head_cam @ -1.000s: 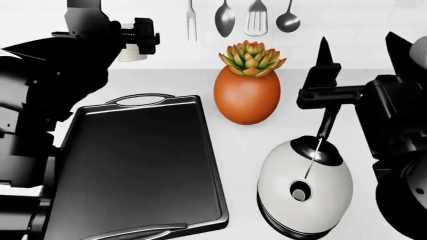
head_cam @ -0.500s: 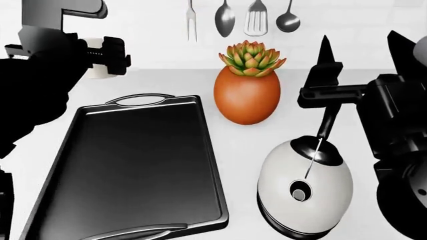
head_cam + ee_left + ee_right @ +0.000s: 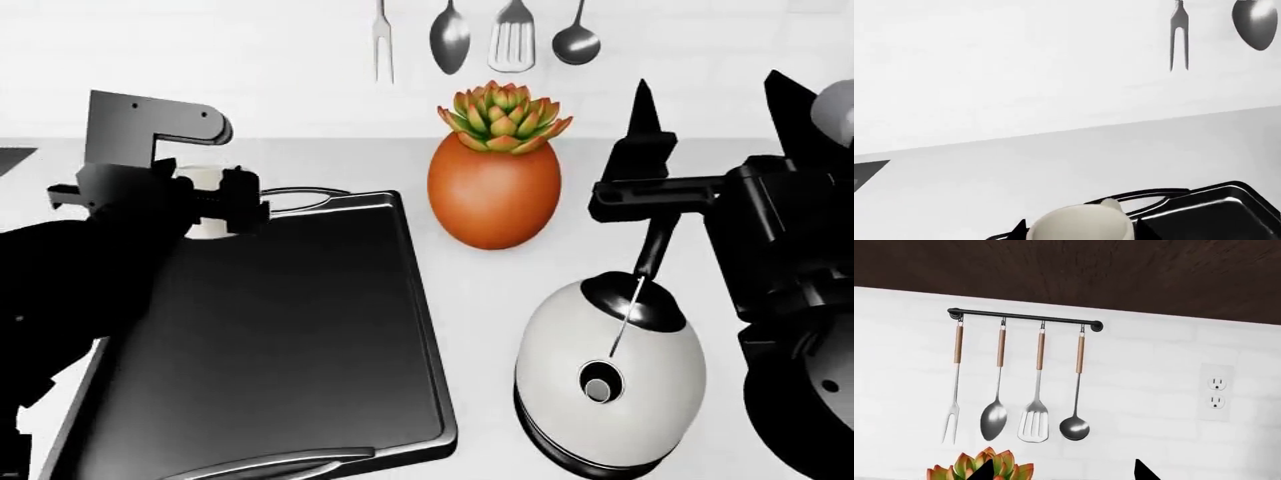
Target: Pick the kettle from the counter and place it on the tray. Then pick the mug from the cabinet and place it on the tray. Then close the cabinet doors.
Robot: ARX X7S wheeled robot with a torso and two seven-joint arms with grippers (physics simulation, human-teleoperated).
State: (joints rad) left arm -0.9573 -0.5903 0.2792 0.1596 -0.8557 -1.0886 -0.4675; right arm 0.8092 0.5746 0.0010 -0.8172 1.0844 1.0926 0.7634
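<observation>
The cream-white mug [image 3: 200, 178] is held in my left gripper [image 3: 200, 205], which is shut on it above the far left corner of the black tray [image 3: 280, 330]. In the left wrist view the mug [image 3: 1084, 222] sits between the black fingers, with the tray [image 3: 1214, 210] and its loop handle beyond. The white kettle [image 3: 614, 390] stands on the counter [image 3: 467, 290] to the right of the tray. My right gripper [image 3: 714, 110] hangs open above and behind the kettle with nothing in it. The cabinet is in view only at the top of the right wrist view.
An orange egg-shaped succulent pot [image 3: 494, 190] stands between the tray and the kettle, close to the wall. Several utensils [image 3: 1014, 420] hang from a rail [image 3: 1024, 317] on the tiled wall, with an outlet [image 3: 1216, 392] to their right.
My left arm has carried the mug downward, from high at the left to just over the tray's far left corner. The right arm has barely moved.
</observation>
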